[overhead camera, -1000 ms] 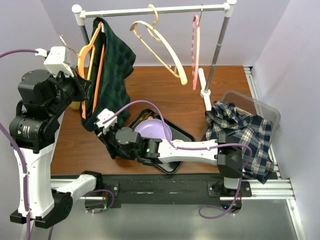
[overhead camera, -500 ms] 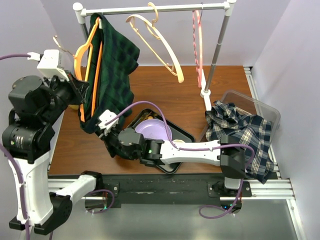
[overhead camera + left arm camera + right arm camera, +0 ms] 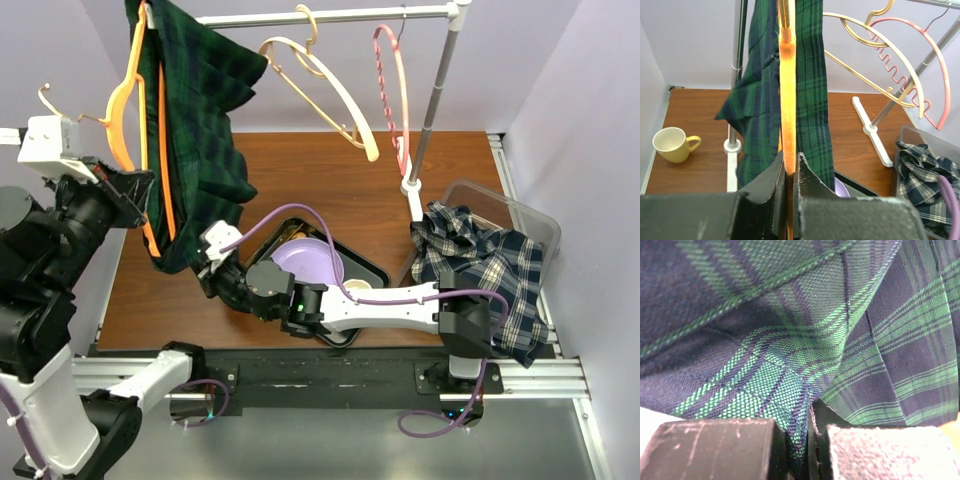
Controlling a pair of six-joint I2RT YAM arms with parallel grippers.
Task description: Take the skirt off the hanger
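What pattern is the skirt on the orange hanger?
The skirt is dark navy and green plaid, clearest in the right wrist view.

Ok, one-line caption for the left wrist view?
Left end effector shut on the orange hanger, green plaid skirt hanging either side of it, yellow mug at left.

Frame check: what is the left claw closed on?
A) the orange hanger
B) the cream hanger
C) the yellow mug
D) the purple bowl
A: in the left wrist view the left claw is pinched shut on the bar of the orange hanger, with the green plaid skirt hanging on either side of it.
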